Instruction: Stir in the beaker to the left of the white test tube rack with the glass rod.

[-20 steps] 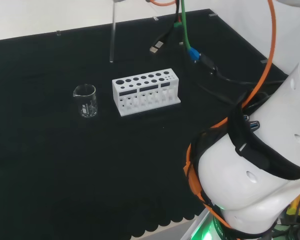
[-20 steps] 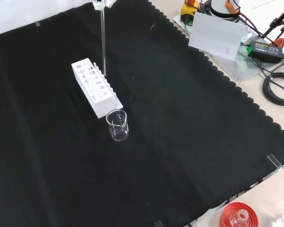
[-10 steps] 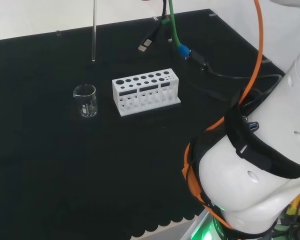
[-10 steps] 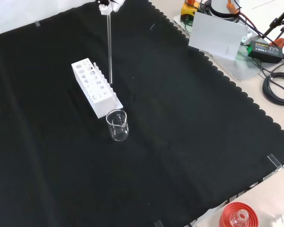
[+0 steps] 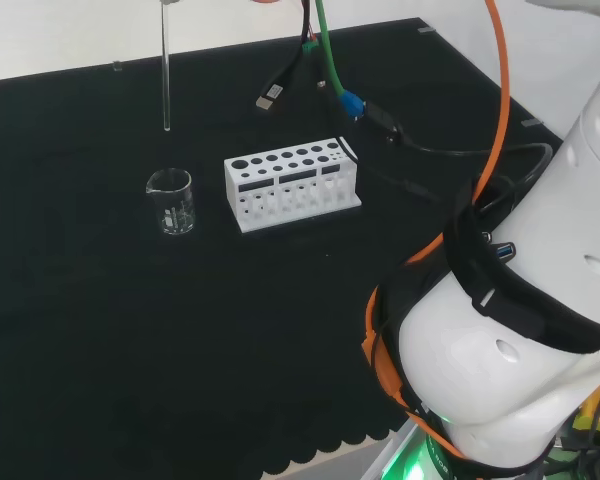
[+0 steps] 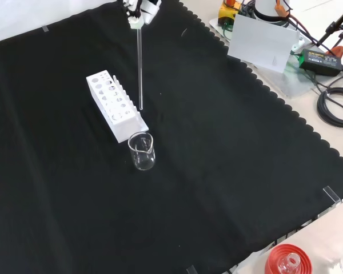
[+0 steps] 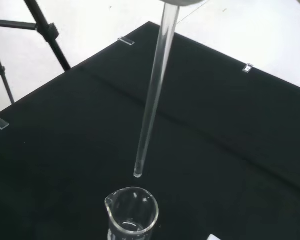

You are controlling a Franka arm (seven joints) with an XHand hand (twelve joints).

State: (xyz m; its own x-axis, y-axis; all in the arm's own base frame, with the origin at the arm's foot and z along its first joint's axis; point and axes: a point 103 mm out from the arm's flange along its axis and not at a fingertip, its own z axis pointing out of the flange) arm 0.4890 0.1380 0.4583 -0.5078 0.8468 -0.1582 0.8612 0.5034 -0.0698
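A clear glass beaker (image 5: 170, 201) stands on the black cloth just left of the white test tube rack (image 5: 292, 181) in the head view. In the front view the beaker (image 6: 142, 151) sits in front of the rack (image 6: 114, 104). The hand (image 6: 140, 8) at the front view's top edge pinches the top of a long glass rod (image 6: 139, 65), which hangs upright. The rod's lower tip (image 5: 166, 128) hangs in the air above and slightly behind the beaker. In the wrist view the rod (image 7: 154, 95) ends just short of the beaker's rim (image 7: 131, 212).
Coloured cables (image 5: 365, 105) hang in the air from the robot's arm. A white card (image 6: 263, 41) and a power adapter (image 6: 317, 57) lie off the cloth at the front view's right. A red ribbed stand (image 6: 286, 261) sits at its bottom edge. A tripod leg (image 7: 42, 25) stands beyond the cloth.
The hand has carried the rod left in the head view, from behind the rack to above the beaker. The beaker and rack have not moved.
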